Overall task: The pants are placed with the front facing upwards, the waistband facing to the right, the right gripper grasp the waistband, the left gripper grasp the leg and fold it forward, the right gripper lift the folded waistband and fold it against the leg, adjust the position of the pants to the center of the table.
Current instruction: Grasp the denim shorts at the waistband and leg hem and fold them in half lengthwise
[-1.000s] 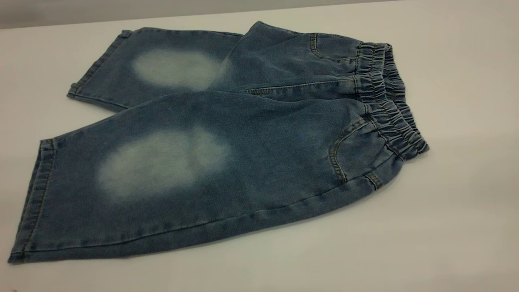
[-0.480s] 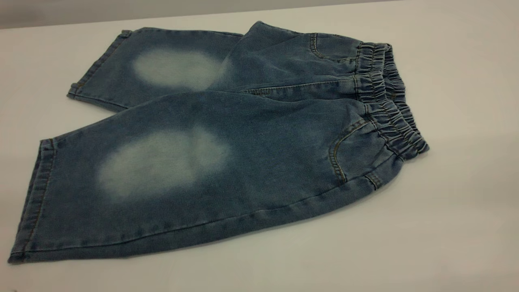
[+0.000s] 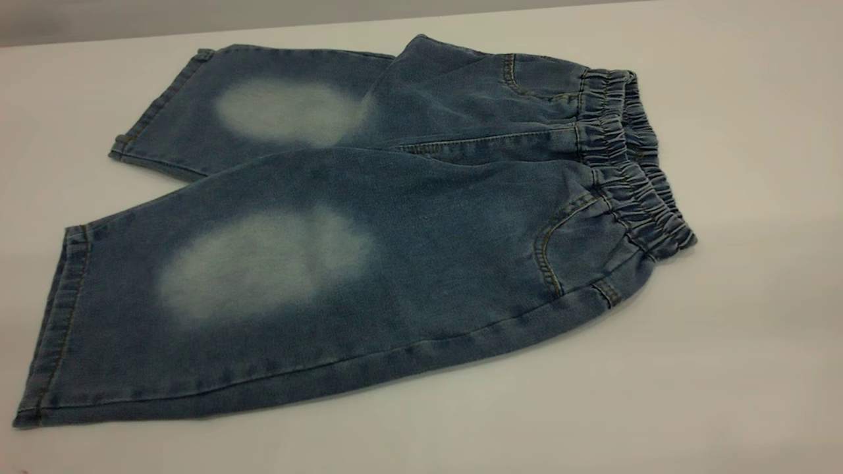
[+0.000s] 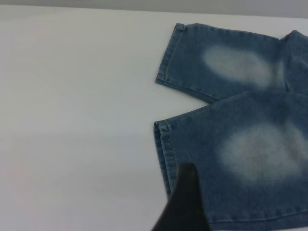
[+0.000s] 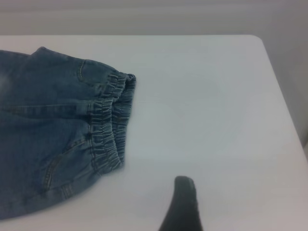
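Blue denim pants (image 3: 369, 230) lie flat and face up on a white desk (image 3: 744, 342), legs spread toward one side, the gathered waistband (image 3: 632, 158) at the other. The denim looks soft, fairly thick and moderately heavy; it should drape rather than hold shape. The ruched waistband stands up a little and offers a thick ridge to pinch; the stitched leg hems are the firm edge opposite. Bare desk surrounds the pants, with wide room beyond the waistband. One finger of the left gripper (image 4: 183, 204) hovers beside the nearer hem; one of the right gripper (image 5: 182, 204) hovers off the waistband. Whether either is released or clenched cannot be told.
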Action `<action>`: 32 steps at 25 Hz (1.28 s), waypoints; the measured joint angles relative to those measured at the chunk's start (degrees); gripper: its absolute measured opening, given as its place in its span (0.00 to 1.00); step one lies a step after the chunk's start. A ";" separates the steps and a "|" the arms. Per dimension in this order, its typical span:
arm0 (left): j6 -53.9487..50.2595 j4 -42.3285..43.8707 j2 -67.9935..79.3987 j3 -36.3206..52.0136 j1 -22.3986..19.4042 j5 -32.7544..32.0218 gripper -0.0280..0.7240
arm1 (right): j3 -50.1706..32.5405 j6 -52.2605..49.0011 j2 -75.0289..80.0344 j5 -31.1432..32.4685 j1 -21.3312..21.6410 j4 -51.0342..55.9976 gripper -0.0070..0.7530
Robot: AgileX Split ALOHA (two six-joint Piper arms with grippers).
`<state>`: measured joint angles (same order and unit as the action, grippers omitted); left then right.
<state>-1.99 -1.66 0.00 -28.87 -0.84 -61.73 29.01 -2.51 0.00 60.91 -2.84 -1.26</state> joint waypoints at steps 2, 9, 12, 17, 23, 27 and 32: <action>0.00 0.00 0.00 0.00 0.00 0.00 0.78 | 0.00 0.00 0.00 0.00 0.00 0.00 0.69; 0.00 0.00 0.00 0.00 0.00 0.00 0.78 | 0.00 0.00 0.00 0.00 0.00 0.00 0.69; 0.00 0.00 0.00 0.00 0.00 0.00 0.78 | 0.00 0.00 0.00 0.00 0.00 0.00 0.69; 0.00 0.17 0.04 0.00 0.00 0.00 0.78 | 0.00 0.00 0.00 0.00 0.00 -0.19 0.69; -2.11 0.18 3.27 -2.00 0.00 1.45 0.78 | 1.49 0.00 1.38 -1.05 0.00 -1.54 0.69; -1.07 0.31 10.05 -6.42 0.00 3.50 0.78 | 5.52 -0.32 7.41 -1.16 0.00 -0.46 0.69; -1.07 0.13 22.03 -14.74 0.00 3.96 0.78 | 13.25 -0.78 16.32 -3.12 0.00 2.22 0.69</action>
<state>-3.06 -1.54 22.03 -43.61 -0.84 -57.77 42.26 -3.29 16.32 57.79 -2.84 0.96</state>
